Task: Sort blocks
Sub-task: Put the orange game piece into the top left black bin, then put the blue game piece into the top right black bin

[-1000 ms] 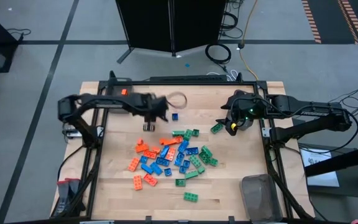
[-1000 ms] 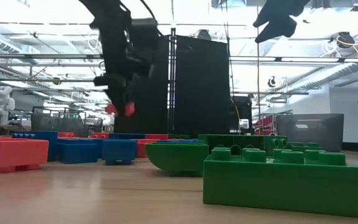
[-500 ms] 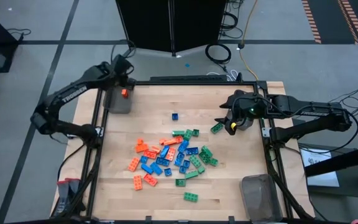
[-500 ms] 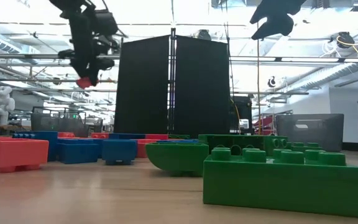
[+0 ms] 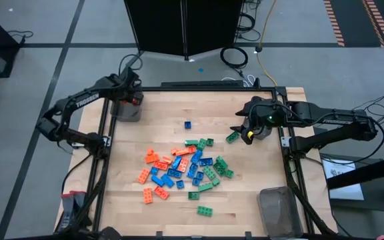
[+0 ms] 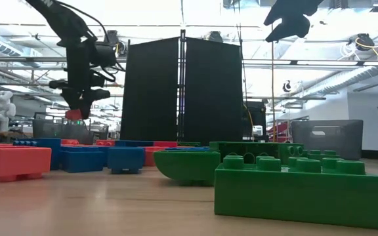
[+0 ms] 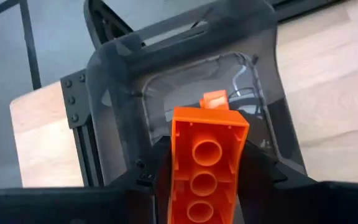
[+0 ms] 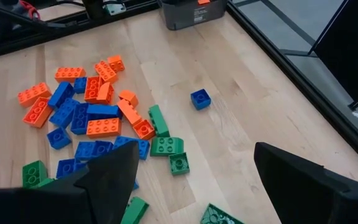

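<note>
An orange block (image 7: 207, 162) hangs over the translucent grey bin (image 7: 120, 87) at the table's far left corner (image 5: 127, 111), with my left gripper (image 5: 133, 100) shut on it. In the low view that gripper (image 6: 77, 110) shows high above the table. Another orange block (image 7: 214, 99) lies inside the bin. The pile of orange, blue and green blocks (image 5: 185, 167) lies on the middle of the table. My right gripper (image 5: 246, 133) hovers open above the table at the far right, near a green block (image 5: 232, 138); nothing is between its fingers (image 8: 107, 177). My left gripper pinches the orange block by its two long sides (image 7: 173, 163) between the two fingers. The fingers slant downward and lie along the block, whose hollow underside faces the wrist camera. The block is lifted clear, above the bin's opening.
A single blue block (image 5: 187, 125) lies apart, far of the pile, and a green one (image 5: 205, 211) lies near the front edge. A second grey bin (image 5: 279, 208) stands at the near right corner. A black frame (image 5: 105, 167) runs along the table's sides.
My left gripper has swung from over the table's far middle toward the far left corner, rolling about its own axis, and carried the orange block clear of the table to above the bin. It has stayed shut on the block.
</note>
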Tool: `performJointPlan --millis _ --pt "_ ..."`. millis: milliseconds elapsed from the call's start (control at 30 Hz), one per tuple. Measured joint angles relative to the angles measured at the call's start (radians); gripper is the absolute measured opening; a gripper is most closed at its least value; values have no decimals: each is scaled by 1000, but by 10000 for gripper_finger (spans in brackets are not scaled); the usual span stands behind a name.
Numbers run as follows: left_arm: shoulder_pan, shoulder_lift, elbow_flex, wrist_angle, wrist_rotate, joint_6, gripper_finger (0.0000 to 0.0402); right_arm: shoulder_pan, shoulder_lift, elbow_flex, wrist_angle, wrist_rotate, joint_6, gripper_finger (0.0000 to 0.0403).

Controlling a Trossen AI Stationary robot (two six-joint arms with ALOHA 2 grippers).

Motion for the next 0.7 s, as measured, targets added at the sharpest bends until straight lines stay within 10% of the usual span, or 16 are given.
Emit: performJointPlan --millis 100,400,700 --pt "0 0 0 -16 42 11 131 0 0 0 0 0 -12 315" --pt "0 0 0 -38 37 10 354 0 0 0 0 0 -16 315" --pt "-34 0 62 -109 77 8 360 0 0 0 0 -1 -15 315"
